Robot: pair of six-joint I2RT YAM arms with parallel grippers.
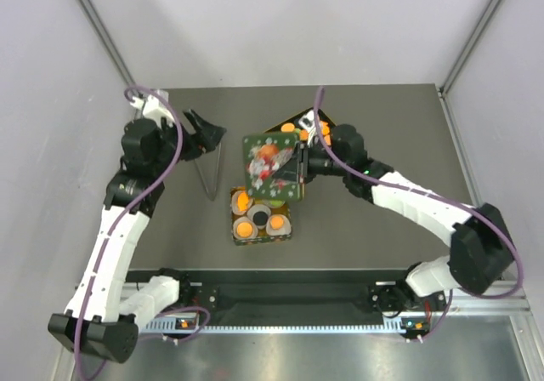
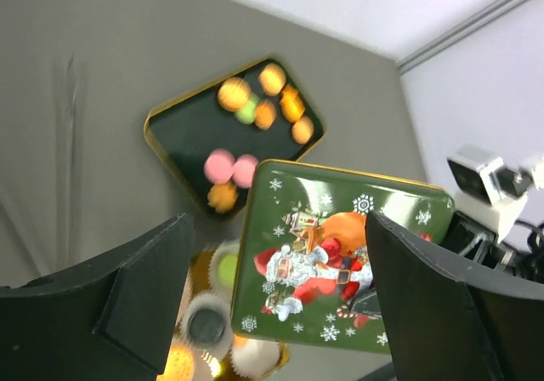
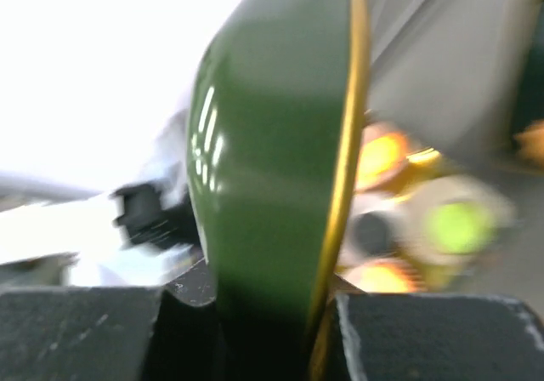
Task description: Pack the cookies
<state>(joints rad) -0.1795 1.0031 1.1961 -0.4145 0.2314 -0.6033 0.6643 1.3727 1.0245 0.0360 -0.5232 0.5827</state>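
A green Santa lid [image 1: 272,167] tilts over a tin [image 1: 235,235], beside a black tray [image 2: 183,139].

Green lid [image 2: 340,253], gold-rimmed, printed with a red Santa and white snowflakes; beyond it, orange, pink and green cookies [image 2: 234,93].

Overhead, close wrists; lid [image 1: 272,164], cookies [image 2: 219,167] shared
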